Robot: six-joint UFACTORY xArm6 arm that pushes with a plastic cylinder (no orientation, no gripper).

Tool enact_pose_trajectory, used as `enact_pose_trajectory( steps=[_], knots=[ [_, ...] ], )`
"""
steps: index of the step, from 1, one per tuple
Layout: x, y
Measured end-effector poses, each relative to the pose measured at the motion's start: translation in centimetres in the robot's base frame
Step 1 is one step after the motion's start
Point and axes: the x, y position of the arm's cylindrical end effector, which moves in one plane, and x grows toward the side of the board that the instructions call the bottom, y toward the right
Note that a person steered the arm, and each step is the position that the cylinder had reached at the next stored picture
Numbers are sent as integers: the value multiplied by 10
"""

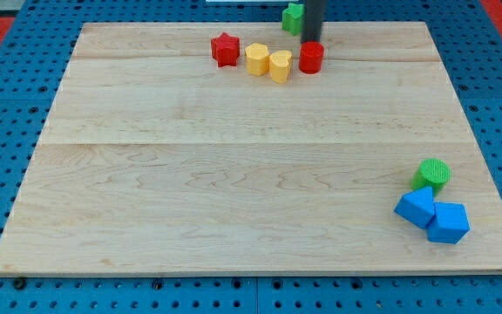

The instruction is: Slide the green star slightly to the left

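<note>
Green, the star (293, 16) sits at the view's top edge of the wooden tabletop (251, 174), just left of my rod. My tip (310, 42) moves beside it, just behind the red cylinder (311, 58). There is no hand, only the rod. The push looks not yet finished. No writing is visible.
</note>
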Motion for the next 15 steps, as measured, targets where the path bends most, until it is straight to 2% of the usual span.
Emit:
enact_pose_trajectory(
  steps=[1,3,9,11,13,15],
  knots=[
    [-27,106],
    [-43,110],
    [-46,69],
    [-45,9],
    [-45,-12],
    [-28,-60]
  ],
)
